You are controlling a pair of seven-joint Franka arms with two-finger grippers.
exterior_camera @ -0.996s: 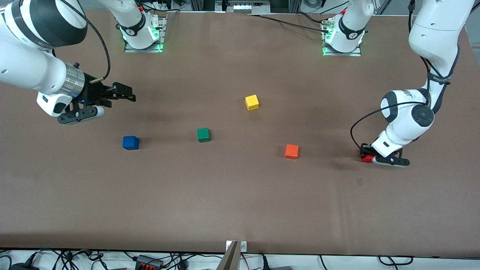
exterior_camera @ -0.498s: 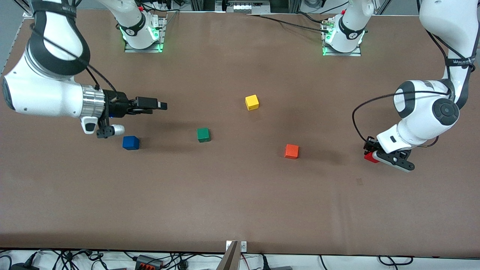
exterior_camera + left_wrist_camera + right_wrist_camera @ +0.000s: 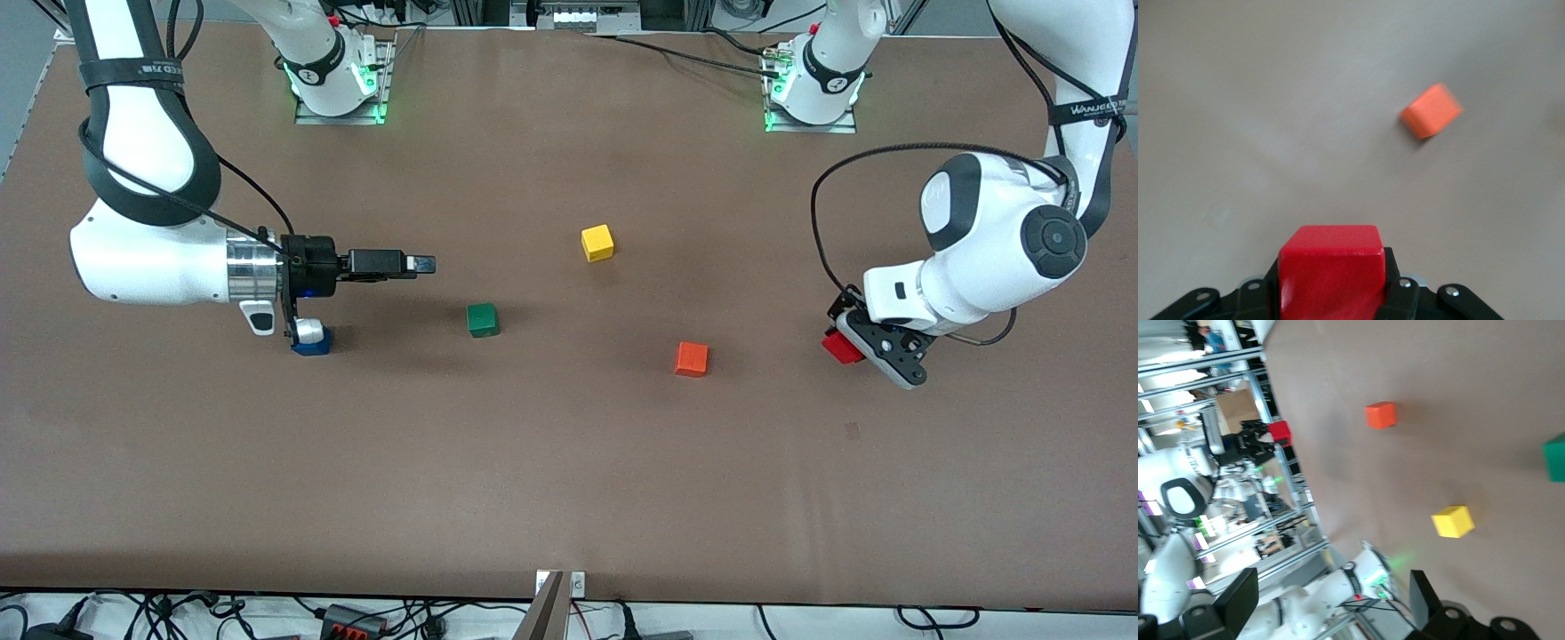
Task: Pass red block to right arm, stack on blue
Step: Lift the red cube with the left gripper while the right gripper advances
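I'm looking down from the front cam at a brown bench (image 3: 569,480) w/ two white arms reaching in from their bases.

Left claw (image 3: 861,342) is up in the air over the bench at the left arm's end, pinching the red block (image 3: 837,347) between its fingers. In the left wrist view the red block (image 3: 1331,270) fills the space between the black linkage fingers (image 3: 1405,300), gripped on two sides, clear of the bench surface. The orange cube (image 3: 691,358) sits on the bench near it, toward the middle; the same orange cube (image 3: 1431,111) shows in the left wrist view.

Right claw (image 3: 418,264) points sideways toward the middle of the bench, over bare surface between the blue block and the green cube (image 3: 482,319). Its fingers are spread apart, nothing between them; the right wrist view shows the two black fingers (image 3: 1238,597) well apart w/ a wide gap.

Blue block (image 3: 311,342) rests on the bench toward the right arm's end, partly hidden under the right arm's wrist cam housing. Green cube lies between blue block and orange cube. Yellow cube (image 3: 597,242) sits farther from the front cam than green and orange, approx mid-bench. All four resting cubes are well apart from one another.
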